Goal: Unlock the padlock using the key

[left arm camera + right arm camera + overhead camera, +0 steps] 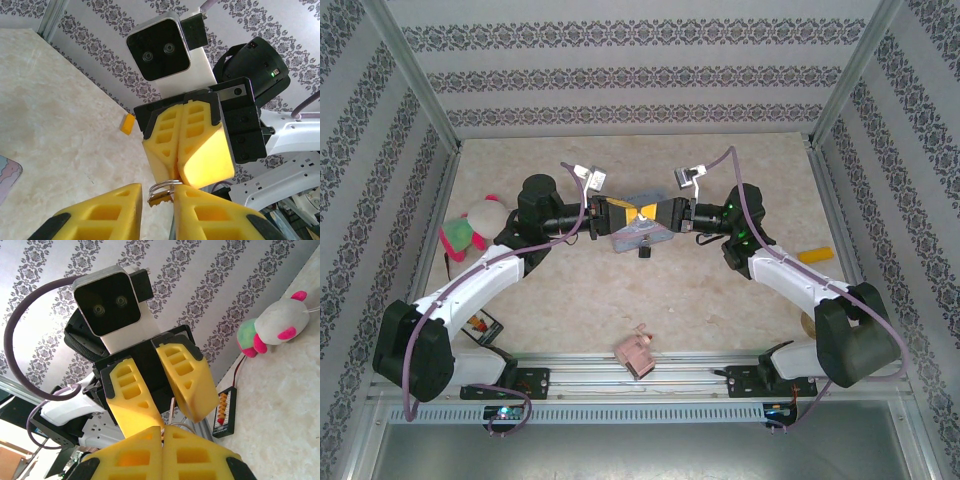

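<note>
My left pincer [175, 416] and right pincer [176, 175] meet above the surface [720, 300].
Right clenched on the key ring [164, 188]; left closing, flanking it.

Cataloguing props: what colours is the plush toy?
White, pink and green plush toy; clearest in the right wrist view.

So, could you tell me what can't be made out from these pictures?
- Left wrist view: whatever hangs on the key ring is hidden between the fingers of the left gripper.
- Top view: the padlock is too small to tell whether its shackle is open.
- Top view: the blue tin lies partly under the right gripper.
</note>
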